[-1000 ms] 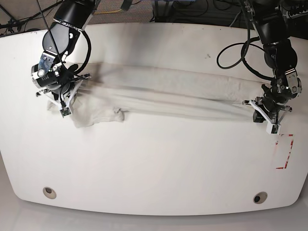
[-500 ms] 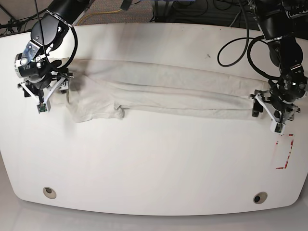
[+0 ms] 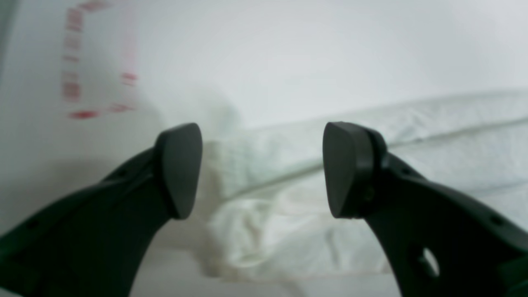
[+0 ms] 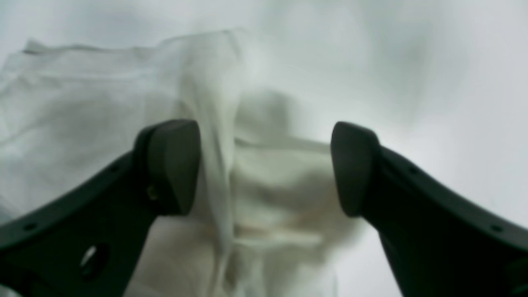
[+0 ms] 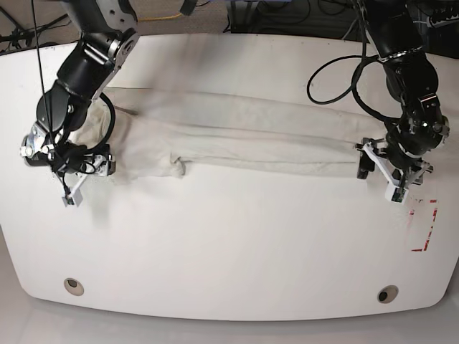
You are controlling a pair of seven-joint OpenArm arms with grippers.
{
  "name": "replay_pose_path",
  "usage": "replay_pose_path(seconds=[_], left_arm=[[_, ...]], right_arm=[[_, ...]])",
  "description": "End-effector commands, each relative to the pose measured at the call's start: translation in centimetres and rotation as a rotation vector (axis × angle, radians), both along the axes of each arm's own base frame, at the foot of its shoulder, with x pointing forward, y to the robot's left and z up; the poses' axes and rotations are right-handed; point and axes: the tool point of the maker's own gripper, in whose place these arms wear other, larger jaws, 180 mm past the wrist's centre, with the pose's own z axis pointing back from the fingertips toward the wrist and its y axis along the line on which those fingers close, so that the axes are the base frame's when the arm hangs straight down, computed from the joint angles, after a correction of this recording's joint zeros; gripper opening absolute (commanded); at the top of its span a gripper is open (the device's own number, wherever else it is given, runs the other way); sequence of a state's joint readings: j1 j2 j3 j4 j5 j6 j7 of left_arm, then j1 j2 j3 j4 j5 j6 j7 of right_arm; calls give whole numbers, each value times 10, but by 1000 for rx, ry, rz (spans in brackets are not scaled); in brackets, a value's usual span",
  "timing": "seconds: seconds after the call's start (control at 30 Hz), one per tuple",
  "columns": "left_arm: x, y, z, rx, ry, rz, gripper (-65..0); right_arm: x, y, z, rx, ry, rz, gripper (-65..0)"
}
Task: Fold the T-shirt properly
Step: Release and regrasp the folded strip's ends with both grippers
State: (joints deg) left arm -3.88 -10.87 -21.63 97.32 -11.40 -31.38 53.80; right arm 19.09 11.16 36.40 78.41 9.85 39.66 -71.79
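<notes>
The cream T-shirt lies as a long folded band across the far-centre of the white table. At its ends sit the left gripper & right gripper, jaws spread, holding nothing. Cloth looks light, soft & limp, prob. sags when lifted; best pinched at end corners through all layers.

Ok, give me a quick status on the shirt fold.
Left gripper open, right gripper open, neither holding cloth. T-shirt lies in a long folded band across the table. Nothing in the way.
</notes>
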Motion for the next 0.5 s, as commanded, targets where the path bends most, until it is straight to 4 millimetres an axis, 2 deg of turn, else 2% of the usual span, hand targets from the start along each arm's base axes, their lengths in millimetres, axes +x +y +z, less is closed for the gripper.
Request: replay_pose_path(seconds=[0.0,0.1,0.2,0.27,0.37,0.43,0.47], left_arm=[[5,1,-1,-15,-10,-2,-222],[2,-4,-18,-53,32,6,-224],[-1,-3,-29,-68,62,15,-224],[-4,-2,-34,-71,77,19,-224],[-10,7,-40,-55,101,25,-224],[-11,9,-41,-47,108,24,-224],[-12,10,-42,-48,109,25,-224]], right_arm=[[22,2,9,48,-45,3,-176],[33,9,6,94,-50,5,-176],[35,16,-3,134,-20,10,-181],[33,19,-10,151,-5,10,-217],[34,32,-18,189,-3,15,-361],[33,35,-20,193,-8,16,-522],[33,35,-20,193,-8,16,-575]])
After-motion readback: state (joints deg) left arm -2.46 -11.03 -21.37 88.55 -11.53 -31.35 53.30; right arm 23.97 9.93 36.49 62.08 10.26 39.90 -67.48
